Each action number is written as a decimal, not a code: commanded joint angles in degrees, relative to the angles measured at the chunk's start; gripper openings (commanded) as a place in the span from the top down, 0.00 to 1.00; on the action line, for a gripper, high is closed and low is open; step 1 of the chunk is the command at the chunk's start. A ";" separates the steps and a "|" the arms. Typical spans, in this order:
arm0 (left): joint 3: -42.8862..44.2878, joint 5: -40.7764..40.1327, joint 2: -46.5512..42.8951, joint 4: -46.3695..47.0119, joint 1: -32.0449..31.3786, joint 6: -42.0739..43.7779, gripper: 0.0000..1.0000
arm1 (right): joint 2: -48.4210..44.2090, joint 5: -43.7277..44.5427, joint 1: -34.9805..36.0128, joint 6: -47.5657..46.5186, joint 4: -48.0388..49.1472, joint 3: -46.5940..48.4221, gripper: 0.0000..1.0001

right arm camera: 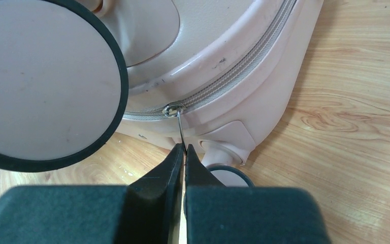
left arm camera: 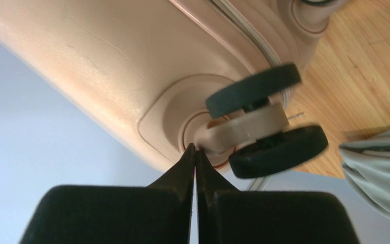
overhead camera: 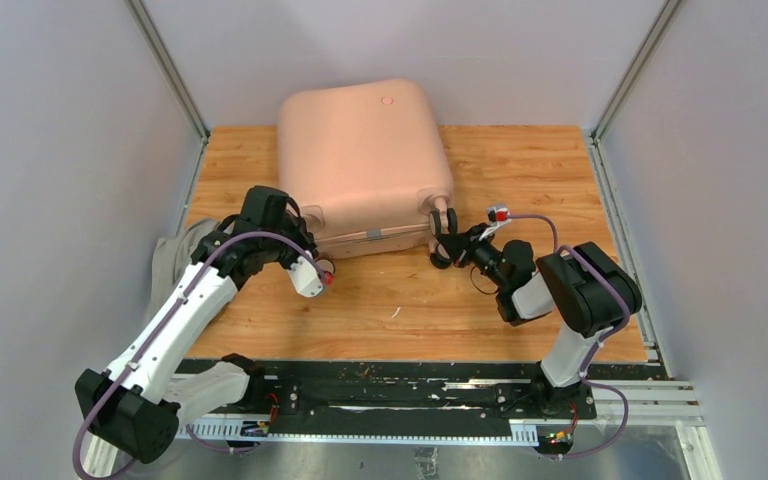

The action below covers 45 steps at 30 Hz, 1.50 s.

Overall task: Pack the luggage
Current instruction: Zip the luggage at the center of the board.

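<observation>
Pinching the luggage (overhead camera: 360, 150) zipper pull (right arm camera: 181, 133), right jaws sit closed

Luggage (overhead camera: 365, 160) blocks the table (overhead camera: 530, 170) centre; right side open.

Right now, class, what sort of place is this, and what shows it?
Probably a robot test cell, not a home: plain grey panels on metal posts wall in a wood-grain table, with a left arm and right arm bolted at its near edge.
</observation>
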 commanded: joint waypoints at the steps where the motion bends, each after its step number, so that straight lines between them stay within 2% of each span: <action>1: -2.19 5.33 0.65 -2.30 -0.90 23.71 1.00 | -1.79 4.63 -0.20 -2.80 0.95 0.89 0.93; 5: -1.97 5.47 0.49 -2.30 -1.12 23.05 1.00 | -1.60 3.61 -0.21 -2.69 0.66 2.31 0.92; 9: -1.73 5.64 0.53 -2.30 -1.21 22.32 1.00 | -1.46 3.85 -0.22 -2.73 0.90 2.83 1.00; 18: -0.87 7.21 0.85 -2.20 -2.10 20.05 1.00 | -2.66 4.89 1.26 -3.78 2.42 2.33 1.00; 30: 0.71 8.07 2.65 -0.51 -5.49 15.23 1.00 | -6.98 14.75 10.31 -15.61 -5.21 2.99 1.00; 37: 1.15 8.07 4.16 1.91 -7.80 12.31 1.00 | -6.56 19.90 19.93 -24.19 -8.07 6.41 1.00; 42: 1.52 7.73 4.91 2.52 -8.64 11.37 1.00 | -5.97 21.22 25.30 -27.27 -9.98 9.05 1.00; 45: 1.29 7.16 4.71 2.47 -9.28 10.93 1.00 | -6.42 25.16 26.97 -27.00 -10.53 8.65 1.00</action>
